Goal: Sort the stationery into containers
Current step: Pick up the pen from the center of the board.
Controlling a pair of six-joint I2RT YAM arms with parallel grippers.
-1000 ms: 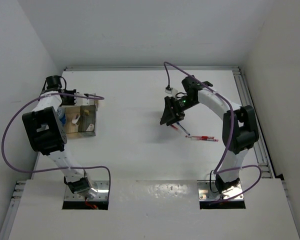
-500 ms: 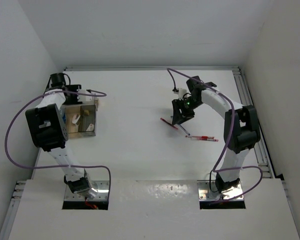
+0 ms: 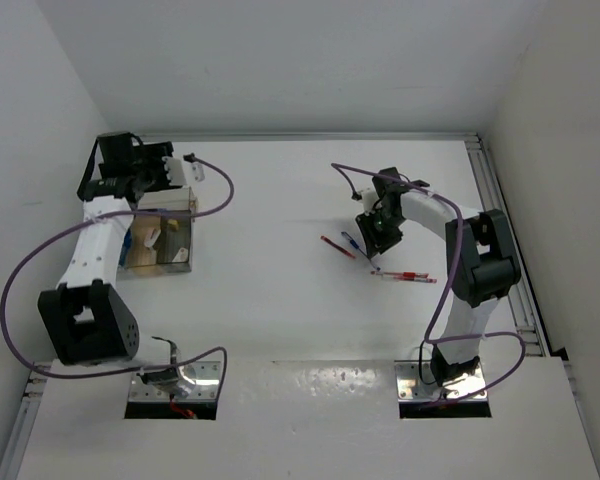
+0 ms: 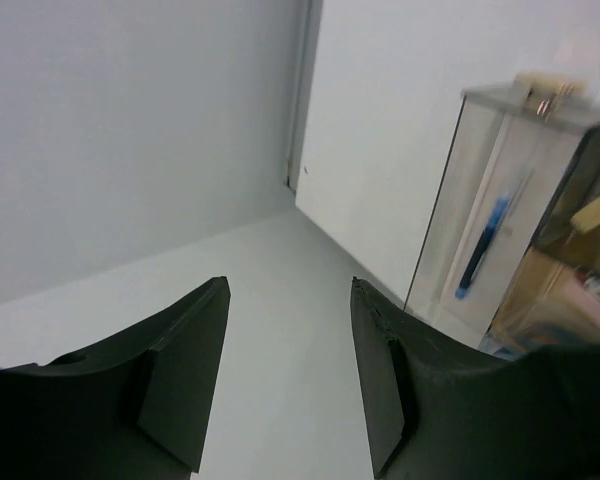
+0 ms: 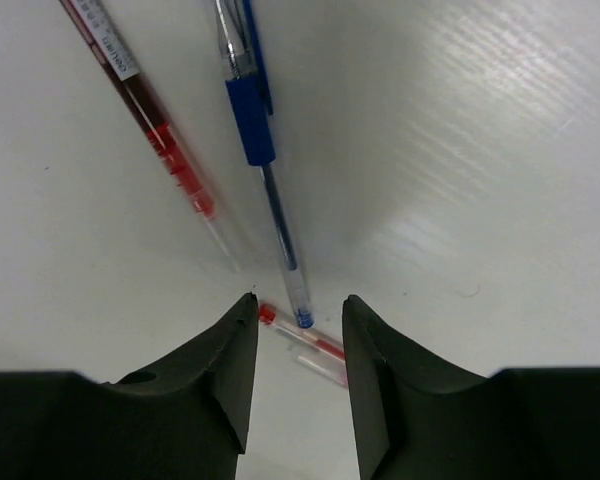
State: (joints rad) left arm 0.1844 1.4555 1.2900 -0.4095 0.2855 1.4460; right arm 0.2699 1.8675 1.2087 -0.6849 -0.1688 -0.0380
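The clear plastic box (image 3: 185, 257) stands at the left and holds a blue pen (image 3: 128, 241) and small beige and white pieces. In the left wrist view the box (image 4: 450, 215) is at the right with that blue pen (image 4: 477, 250) inside. My left gripper (image 3: 113, 166) (image 4: 288, 288) is open and empty, behind the box near the back wall. My right gripper (image 3: 381, 226) (image 5: 300, 300) is open, low over four pens on the table. A blue pen (image 5: 252, 125) (image 3: 357, 245) points at the gap between its fingers. A red pen (image 5: 145, 110) (image 3: 336, 246) lies left of it. Two more red pens lie crosswise under the jaws.
White walls close in the table on the left, back and right. A metal rail (image 3: 500, 220) runs along the right edge. Purple cables (image 3: 20, 270) loop off both arms.
My left arm has swung its elbow down and drawn the gripper back from over the box toward the rear wall. My right gripper has moved right, uncovering the red and blue pens.
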